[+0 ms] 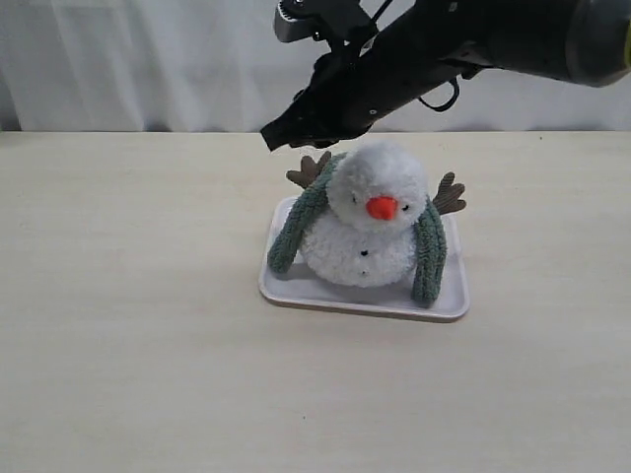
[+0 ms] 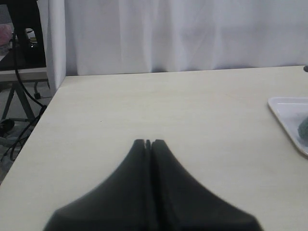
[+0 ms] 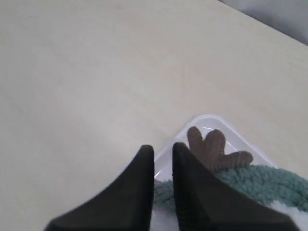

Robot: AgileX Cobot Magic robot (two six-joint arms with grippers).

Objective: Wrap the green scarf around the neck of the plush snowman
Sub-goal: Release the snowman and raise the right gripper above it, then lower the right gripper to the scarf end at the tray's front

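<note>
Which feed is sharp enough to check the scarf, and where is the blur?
Exterior view: even soft light, no glare, green scarf and plush snowman sharp. Right wrist view: right gripper blurred up close, scarf soft at the frame edge. Left wrist view: left gripper out of focus, scarf barely in frame.

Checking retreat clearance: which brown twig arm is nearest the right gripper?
The twig arm on the exterior view's left, right beside the right gripper; the other twig arm sticks out beyond the plush snowman.
</note>
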